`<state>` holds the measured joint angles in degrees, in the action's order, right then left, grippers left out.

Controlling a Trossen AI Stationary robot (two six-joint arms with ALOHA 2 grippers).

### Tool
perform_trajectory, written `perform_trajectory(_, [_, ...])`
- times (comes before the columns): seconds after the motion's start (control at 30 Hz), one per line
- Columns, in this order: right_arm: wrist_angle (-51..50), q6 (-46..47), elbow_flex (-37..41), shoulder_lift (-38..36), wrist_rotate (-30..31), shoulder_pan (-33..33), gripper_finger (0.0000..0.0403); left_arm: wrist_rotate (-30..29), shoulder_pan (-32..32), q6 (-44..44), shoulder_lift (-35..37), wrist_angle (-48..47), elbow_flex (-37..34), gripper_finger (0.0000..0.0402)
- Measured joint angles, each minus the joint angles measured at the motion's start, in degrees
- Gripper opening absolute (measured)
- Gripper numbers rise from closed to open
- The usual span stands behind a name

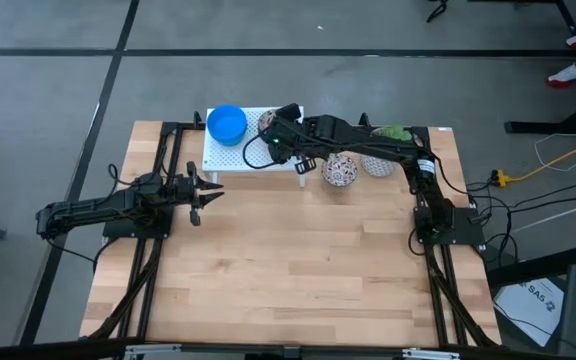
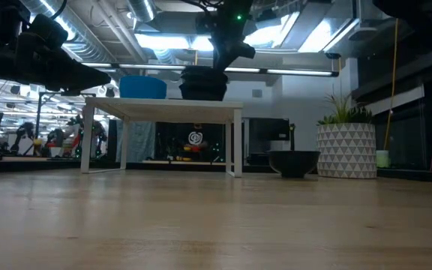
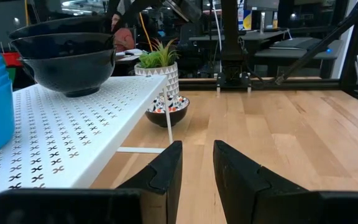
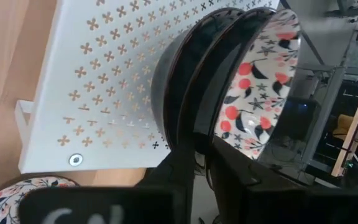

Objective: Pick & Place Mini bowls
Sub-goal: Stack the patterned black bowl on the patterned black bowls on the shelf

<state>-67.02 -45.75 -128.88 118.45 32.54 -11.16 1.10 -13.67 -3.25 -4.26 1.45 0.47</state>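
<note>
— Progress? 
— Blue stack (image 1: 227, 123) and floral stack (image 1: 267, 122) sit on the rack (image 1: 230, 159); my right tool (image 4: 205, 149) straddles the top floral rim. One floral bowl (image 1: 340, 170) remains on the surface (image 1: 298, 260). Left tool (image 1: 200, 194) idles, slightly spread.

Pale wood-plank table (image 1: 288, 260), matt white perforated metal shelf (image 4: 92, 81), glossy floral bowls (image 4: 253, 87).

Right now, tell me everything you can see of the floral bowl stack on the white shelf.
The floral bowl stack sits on the white perforated shelf, beside the blue bowl stack. At least two nested bowls show: dark glossy outsides, white insides with red-and-dark flowers, seemingly glazed ceramic. It stands upright on its base. The right gripper straddles the top bowl's rim, one finger inside, one outside.
</note>
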Motion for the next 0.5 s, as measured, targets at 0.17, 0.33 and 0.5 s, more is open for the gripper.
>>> perform_trajectory(0.17, [0.7, 0.2, 0.0, 0.0, 0.9, 0.1, 0.0068, 0.0, 0.0, 0.0, 0.0, 0.0, 0.0, 0.0086])
perform_trajectory(0.33, [1.3, 0.4, 0.0, 0.0, 1.6, 0.0, 0.0105, 0.0, 0.0, 0.0, 0.0, 0.0, 0.0, 0.0086])
perform_trajectory(0.5, [1.5, 0.4, 0.0, -0.1, 6.4, 0.2, 0.015, 0.0, 0.0, 0.0, 0.0, 0.0, 0.0, 0.0086])
